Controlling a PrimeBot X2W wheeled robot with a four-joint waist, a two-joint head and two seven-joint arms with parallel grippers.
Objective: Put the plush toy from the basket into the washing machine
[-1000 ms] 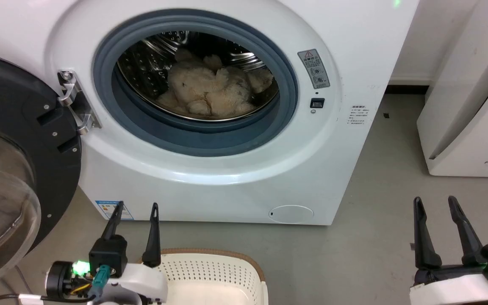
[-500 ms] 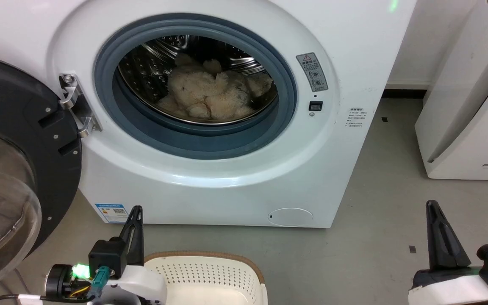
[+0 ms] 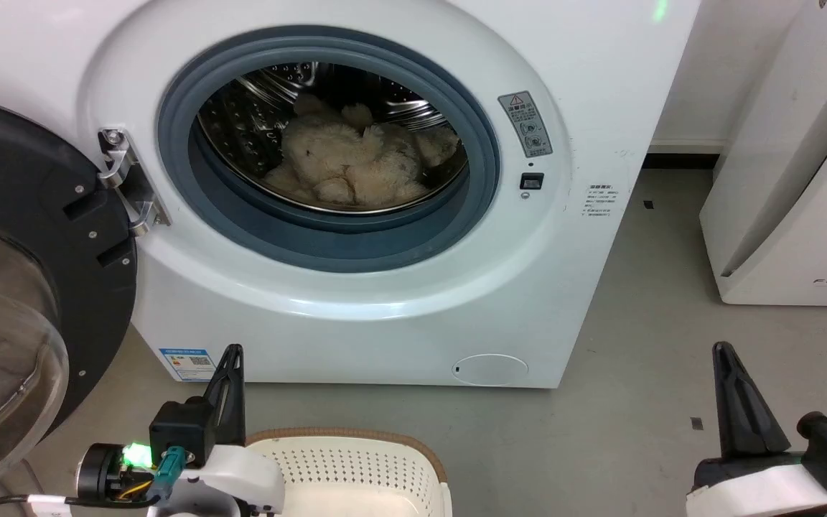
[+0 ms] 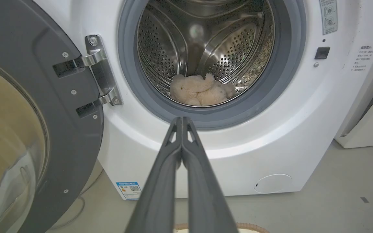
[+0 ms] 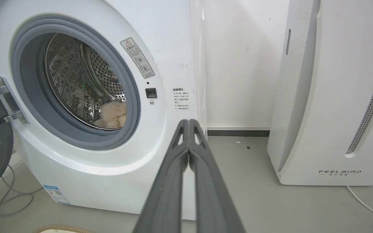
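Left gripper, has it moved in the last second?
Yes. The left gripper has shut: its two fingers, spread a second ago, now meet. Its base sits in the same place against the basket rim.

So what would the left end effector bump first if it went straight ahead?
Probably the grey rubber gasket of the washing machine, at the bottom of its opening, just below the plush toy; depth is unclear.

You have a grey floor (image 3: 636,323) carrying the white front-loading washing machine (image 3: 385,316), the cream perforated plastic basket (image 3: 356,463) and a white slanted appliance (image 3: 794,230).
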